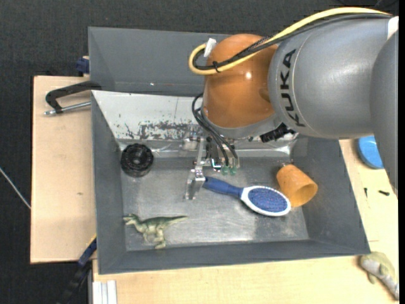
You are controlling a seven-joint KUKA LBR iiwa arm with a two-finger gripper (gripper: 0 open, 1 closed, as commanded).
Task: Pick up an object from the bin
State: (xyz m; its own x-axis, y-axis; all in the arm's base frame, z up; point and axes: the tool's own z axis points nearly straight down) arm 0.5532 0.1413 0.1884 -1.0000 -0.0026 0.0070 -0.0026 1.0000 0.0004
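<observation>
Blue brush point(253, 199) handle just beside your claw point(195, 185); claw spread: cannot tell. Close off-centre and you may flick it aside.

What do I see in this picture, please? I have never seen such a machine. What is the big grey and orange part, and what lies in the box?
One camera looks down on a grey metal bin from above, a little to one side. The big grey body with the orange cover is a robot arm, reaching in from the right. At its end is the gripper, its small metal hand, low in the middle of the bin. The handle of a blue brush ends just beside it; I cannot tell whether it grips anything. Also in the bin are an orange cup on its side at the right, a black round part at the left and a green toy dinosaur near the front wall.
</observation>
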